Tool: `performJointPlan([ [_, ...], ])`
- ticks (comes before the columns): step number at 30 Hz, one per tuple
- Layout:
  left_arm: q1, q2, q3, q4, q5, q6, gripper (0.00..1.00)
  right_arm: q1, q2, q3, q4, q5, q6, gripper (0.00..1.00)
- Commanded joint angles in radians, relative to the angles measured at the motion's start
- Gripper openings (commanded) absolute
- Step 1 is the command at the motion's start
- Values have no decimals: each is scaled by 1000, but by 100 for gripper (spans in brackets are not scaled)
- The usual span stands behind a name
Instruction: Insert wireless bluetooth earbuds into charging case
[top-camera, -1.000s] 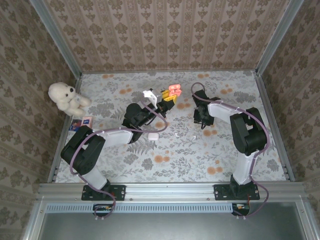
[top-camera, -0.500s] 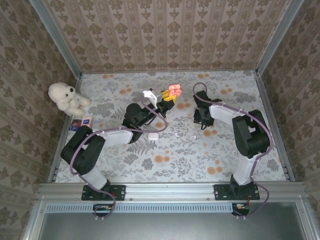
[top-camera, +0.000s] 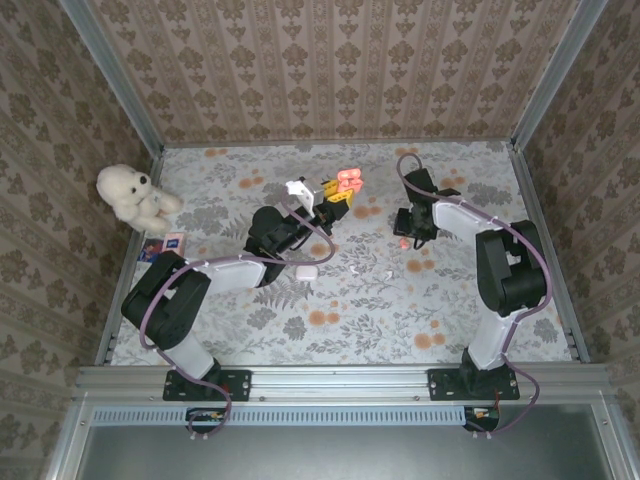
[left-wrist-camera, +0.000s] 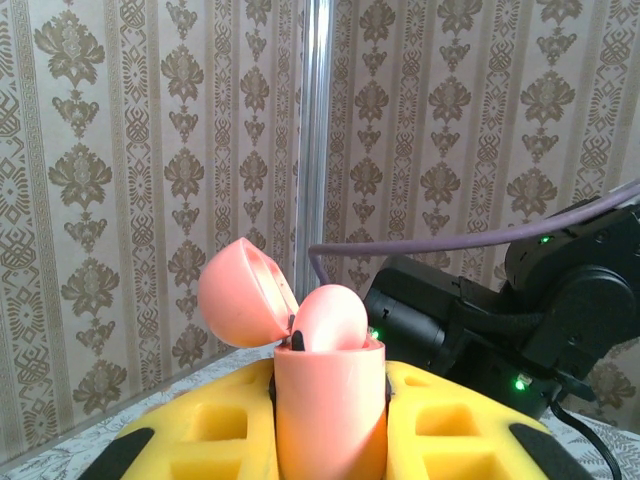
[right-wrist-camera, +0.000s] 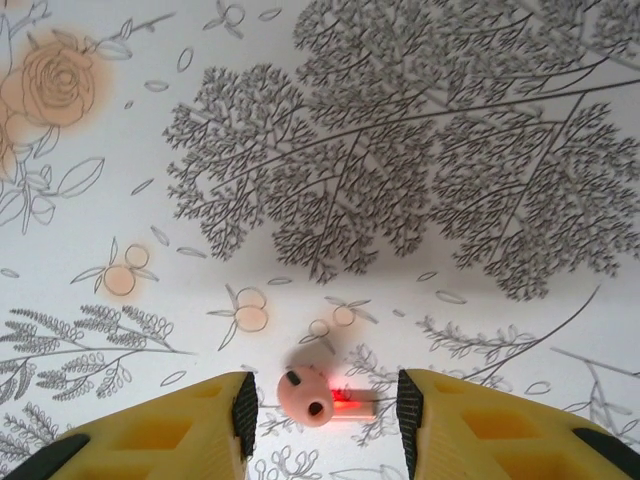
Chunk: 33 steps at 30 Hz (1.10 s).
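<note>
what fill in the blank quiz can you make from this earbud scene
1. The left gripper grips a pink charging case whose lid is ____.
2. The orange-red earbud lies on the ____, between the parted fingers of the right gripper.
3. The other case, lying near the left arm, is ____ in colour.
Missing words: open; table; white.

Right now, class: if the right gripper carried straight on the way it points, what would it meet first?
The right gripper points down at the table, open. Straight on, it would most likely meet the orange-red earbud lying between its fingers first, then the table itself; the depth is hard to judge.
</note>
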Motion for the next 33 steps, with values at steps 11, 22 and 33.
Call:
performJointPlan([
  [11, 8, -19, 4, 49, 22, -21, 0, -16, 54, 11, -14, -138, -78, 45],
  [22, 9, -18, 5, 50, 25, -21, 0, -17, 119, 55, -55, -122, -82, 45],
  [33, 9, -11, 9, 50, 25, -24, 0, 18, 138, 58, -48, -112, -77, 37],
])
